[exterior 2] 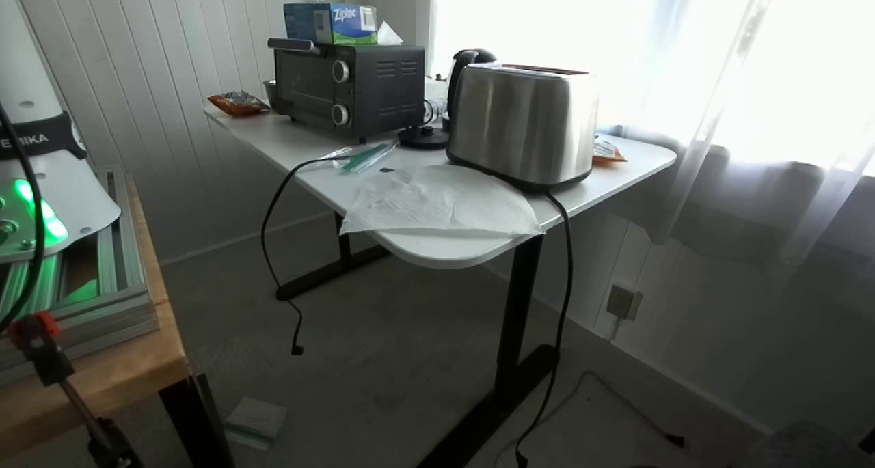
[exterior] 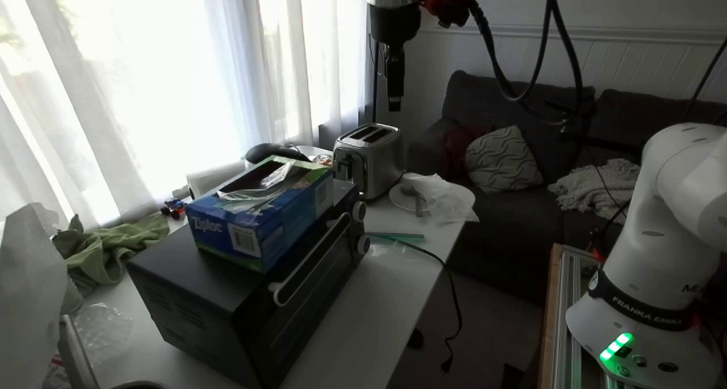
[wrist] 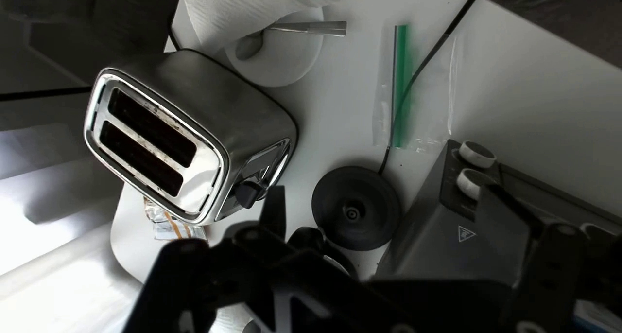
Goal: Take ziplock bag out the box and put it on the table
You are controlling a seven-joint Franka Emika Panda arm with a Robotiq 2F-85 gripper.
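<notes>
The blue and green Ziploc box (exterior: 255, 224) lies on top of the black toaster oven (exterior: 227, 287). Clear plastic of a bag (exterior: 267, 187) sticks out of its top opening. The box also shows in an exterior view (exterior 2: 352, 25). A clear ziplock bag with a green strip (wrist: 402, 56) lies flat on the white table (wrist: 340, 114), under a black cord. This bag shows in both exterior views (exterior: 400, 238) (exterior 2: 368, 158). My gripper (exterior: 395, 102) hangs high above the toaster, well away from the box. In the wrist view my gripper (wrist: 386, 192) has its fingers wide apart with nothing between them.
A steel toaster (wrist: 194, 119) stands beside a round black kettle base (wrist: 357, 211). A plate (wrist: 286, 70) with a spoon and paper towel lies near the table edge. The kettle (exterior 2: 472, 58) stands near the toaster. A cord (exterior: 448, 298) hangs off the table.
</notes>
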